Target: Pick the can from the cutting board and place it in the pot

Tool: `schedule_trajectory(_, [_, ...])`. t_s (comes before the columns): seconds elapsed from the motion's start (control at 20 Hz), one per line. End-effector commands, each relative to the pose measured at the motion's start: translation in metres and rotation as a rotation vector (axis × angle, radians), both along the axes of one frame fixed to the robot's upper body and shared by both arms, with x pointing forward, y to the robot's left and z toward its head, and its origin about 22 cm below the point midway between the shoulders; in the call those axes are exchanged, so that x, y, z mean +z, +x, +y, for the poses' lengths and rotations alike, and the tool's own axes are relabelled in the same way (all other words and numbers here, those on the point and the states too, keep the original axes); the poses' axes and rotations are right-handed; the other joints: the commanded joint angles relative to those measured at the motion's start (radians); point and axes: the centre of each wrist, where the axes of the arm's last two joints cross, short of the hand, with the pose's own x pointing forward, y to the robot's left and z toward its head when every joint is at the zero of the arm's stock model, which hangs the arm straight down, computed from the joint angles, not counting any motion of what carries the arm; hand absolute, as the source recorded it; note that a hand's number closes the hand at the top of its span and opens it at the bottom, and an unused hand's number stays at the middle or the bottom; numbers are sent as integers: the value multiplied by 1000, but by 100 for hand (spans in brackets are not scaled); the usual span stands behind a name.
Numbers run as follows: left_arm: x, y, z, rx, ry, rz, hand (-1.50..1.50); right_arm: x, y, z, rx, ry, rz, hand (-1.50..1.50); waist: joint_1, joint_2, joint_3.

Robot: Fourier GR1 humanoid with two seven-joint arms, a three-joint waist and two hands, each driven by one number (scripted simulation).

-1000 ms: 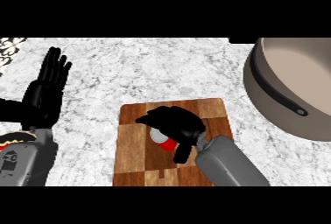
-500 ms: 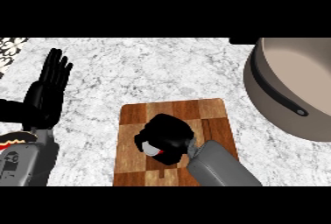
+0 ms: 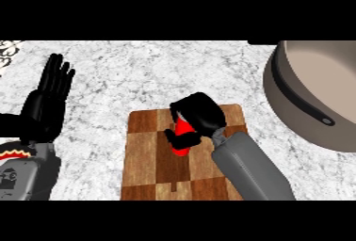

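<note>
The right hand [image 3: 200,113] had its fingers curled around the red can [image 3: 183,136] over the cutting board [image 3: 149,155], near its far edge. The can looked rigid, light and smooth; its sides suit gripping. The left hand [image 3: 45,101] rested spread by the counter's left edge.

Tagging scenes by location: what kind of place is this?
Probably a kitchen counter: a pale marble-patterned countertop, a wooden cutting board with a red can that the right hand is curled round, and a large pot at the right edge.
</note>
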Motion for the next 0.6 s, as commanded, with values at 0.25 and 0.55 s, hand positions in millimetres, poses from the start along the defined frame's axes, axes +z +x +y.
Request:
schedule_trajectory(0.25, [4, 2, -5, -35, 8, -21, 0, 50, 72, -65, -891, 36, -72, 150, 42, 31, -5])
schedule_trajectory(0.55, [11, 11, -22, -82, -8, -31, 0, 110, 103, -76, -1343, -7, -303, 150, 76, 31, -8])
